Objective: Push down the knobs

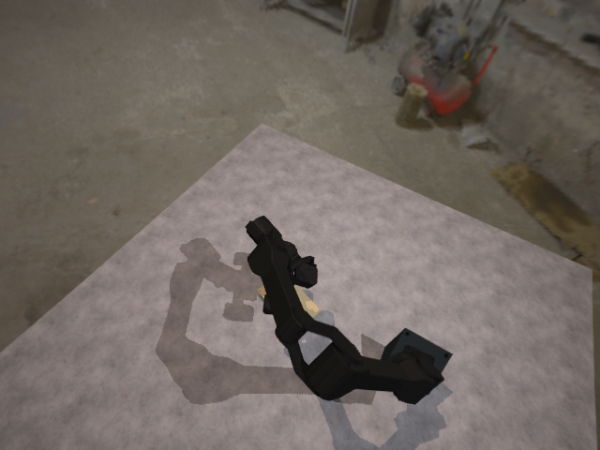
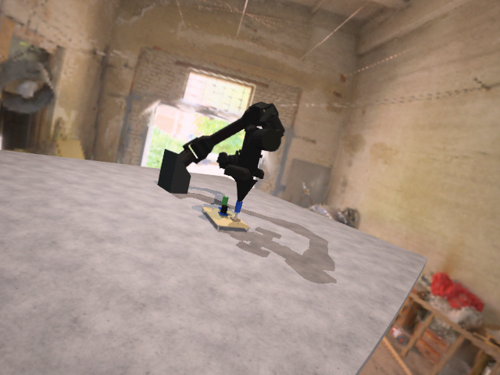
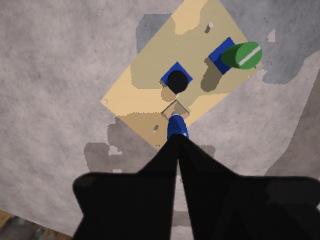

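The tan circuit board stands low on the table. A blue knob stands upright over a pale square potentiometer; a light shaft shows below the knob in the exterior view. My gripper is shut with nothing between its fingers. Its tips are at the top of the blue knob; whether they press on it I cannot tell. A green knob with a white line stands tall over a blue potentiometer. The arm hides the knobs in the top view.
A short black round part on a blue square base stands on the board between the two knobs. Small pale pins stick up from the board. The arm's dark base stands on the table.
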Motion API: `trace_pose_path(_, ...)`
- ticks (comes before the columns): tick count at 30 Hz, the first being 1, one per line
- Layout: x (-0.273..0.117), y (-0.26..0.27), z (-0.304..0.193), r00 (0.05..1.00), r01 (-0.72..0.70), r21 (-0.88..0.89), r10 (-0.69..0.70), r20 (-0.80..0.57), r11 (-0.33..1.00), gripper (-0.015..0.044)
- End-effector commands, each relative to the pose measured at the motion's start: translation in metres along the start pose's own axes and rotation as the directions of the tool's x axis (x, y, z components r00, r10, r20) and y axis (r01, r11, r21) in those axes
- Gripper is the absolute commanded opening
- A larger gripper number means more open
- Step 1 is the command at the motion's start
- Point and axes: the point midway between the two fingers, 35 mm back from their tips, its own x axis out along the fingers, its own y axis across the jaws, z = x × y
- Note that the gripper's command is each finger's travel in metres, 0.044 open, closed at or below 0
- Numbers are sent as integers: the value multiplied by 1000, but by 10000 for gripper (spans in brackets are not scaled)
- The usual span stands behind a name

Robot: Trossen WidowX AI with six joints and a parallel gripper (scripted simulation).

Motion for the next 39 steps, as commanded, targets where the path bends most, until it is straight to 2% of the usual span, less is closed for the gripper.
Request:
trace_pose_path(1, 17, -2, -3, 1000, 14, -22, -14, 17, 1000, 0)
trace_pose_path(39, 24, -3, -3, 1000, 14, -22, -14, 17, 1000, 0)
